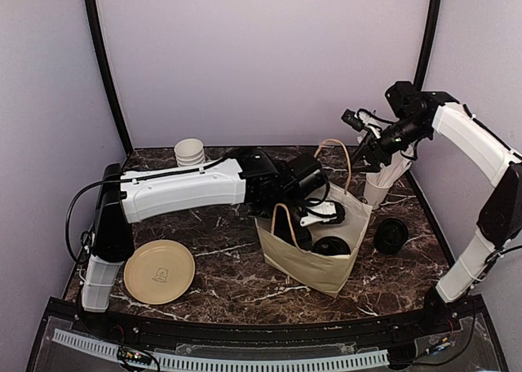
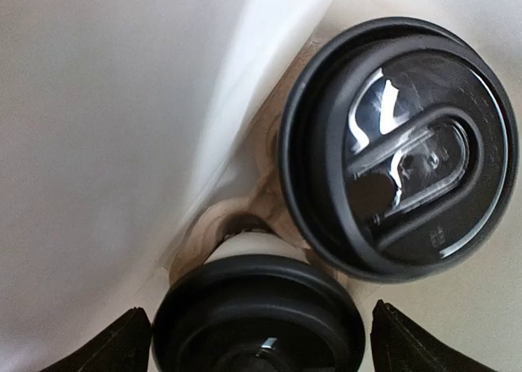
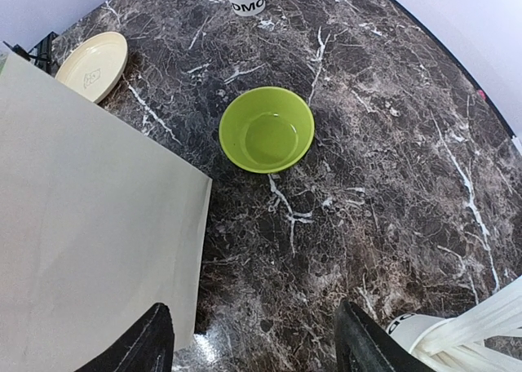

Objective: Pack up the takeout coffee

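A beige paper bag stands open mid-table. My left gripper reaches down into it. In the left wrist view its fingers straddle the black lid of a takeout coffee, with a small gap on the right side. The jaws are open. A second lidded coffee stands beside it in the bag and shows from above. A loose black lid lies on the table right of the bag. My right gripper is open, empty and held high behind the bag.
A white cup of straws stands at the back right, close under the right gripper. A stack of lidless cups is at the back left and a cream plate at the front left. A green bowl sits behind the bag.
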Controlling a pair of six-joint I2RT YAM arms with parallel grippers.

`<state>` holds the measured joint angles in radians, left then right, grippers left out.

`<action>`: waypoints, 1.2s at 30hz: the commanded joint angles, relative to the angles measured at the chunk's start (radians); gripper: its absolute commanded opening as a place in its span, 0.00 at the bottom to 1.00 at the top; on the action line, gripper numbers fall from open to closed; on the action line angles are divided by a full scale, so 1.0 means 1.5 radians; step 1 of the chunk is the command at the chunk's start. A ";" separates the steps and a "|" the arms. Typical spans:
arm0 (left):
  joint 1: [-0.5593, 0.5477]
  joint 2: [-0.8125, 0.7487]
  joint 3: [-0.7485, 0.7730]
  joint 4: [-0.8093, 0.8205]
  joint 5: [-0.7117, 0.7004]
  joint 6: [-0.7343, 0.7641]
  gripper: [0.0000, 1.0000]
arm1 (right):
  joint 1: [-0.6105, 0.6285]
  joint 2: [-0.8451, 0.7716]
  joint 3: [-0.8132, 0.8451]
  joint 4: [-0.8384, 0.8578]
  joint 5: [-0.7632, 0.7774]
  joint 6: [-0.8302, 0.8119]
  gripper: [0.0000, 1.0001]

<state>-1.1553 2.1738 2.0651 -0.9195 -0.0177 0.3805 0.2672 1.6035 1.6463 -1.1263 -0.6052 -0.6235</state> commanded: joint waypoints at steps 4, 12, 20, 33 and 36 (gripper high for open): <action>-0.008 -0.063 0.023 -0.044 0.011 -0.016 0.99 | -0.002 -0.033 0.035 -0.009 0.006 0.013 0.71; -0.008 -0.108 0.030 -0.056 -0.012 -0.006 0.99 | -0.002 -0.029 0.045 -0.020 -0.004 0.028 0.72; -0.009 -0.126 0.071 -0.064 0.027 0.002 0.99 | -0.002 -0.032 0.056 -0.031 -0.007 0.034 0.73; -0.008 -0.245 0.024 0.164 -0.106 0.012 0.97 | -0.031 -0.067 0.089 0.024 0.012 0.114 0.68; -0.008 -0.310 -0.052 0.261 -0.154 0.014 0.98 | -0.059 -0.082 0.087 0.045 0.012 0.141 0.65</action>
<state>-1.1645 1.8469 2.0907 -0.7296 -0.1318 0.3904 0.2249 1.5372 1.7447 -1.1351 -0.5934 -0.4850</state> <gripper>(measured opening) 0.972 0.667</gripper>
